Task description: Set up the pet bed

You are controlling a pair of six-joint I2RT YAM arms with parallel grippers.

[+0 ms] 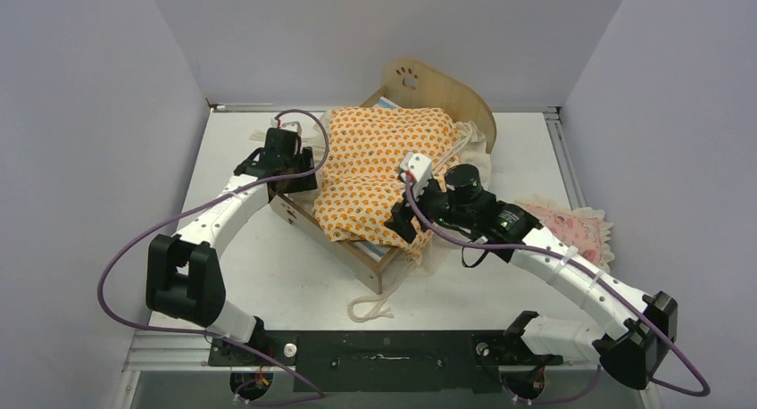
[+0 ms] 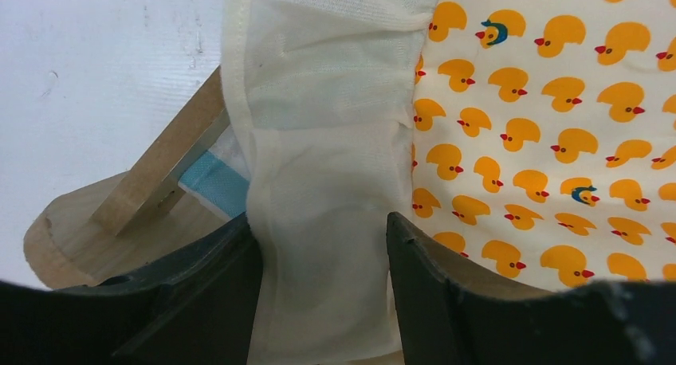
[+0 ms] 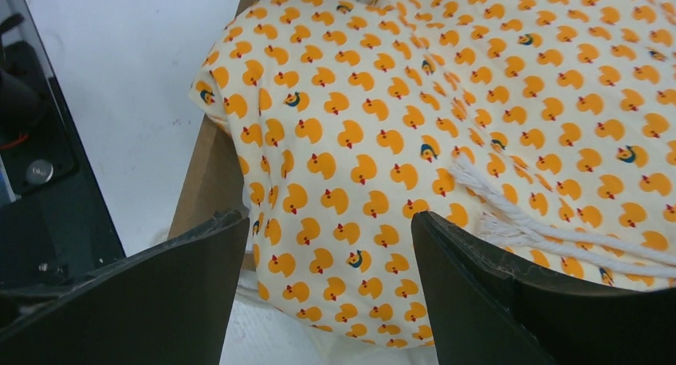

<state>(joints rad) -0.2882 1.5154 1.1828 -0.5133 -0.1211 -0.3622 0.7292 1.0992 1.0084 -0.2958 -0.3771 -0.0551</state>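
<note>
The pet bed (image 1: 435,89), light plywood with a paw-print headboard, stands at the table's middle. The orange duck-print cloth (image 1: 379,163) lies crumpled across it and hangs over the near end. My left gripper (image 1: 290,172) is at the bed's left side. In the left wrist view it (image 2: 323,221) is open, with the cloth's cream ruffle (image 2: 319,142) between its fingers, next to the wooden rail (image 2: 159,174) and the blue striped base (image 2: 211,182). My right gripper (image 1: 406,221) is open over the cloth's near corner (image 3: 335,190). The bed's wood (image 3: 203,182) shows beside it.
A pink frilled pillow (image 1: 576,226) lies on the table right of the bed, beside my right arm. A white cord (image 1: 370,306) trails off the bed's near corner and lies across the cloth (image 3: 518,221). Grey walls close in the left, right and back.
</note>
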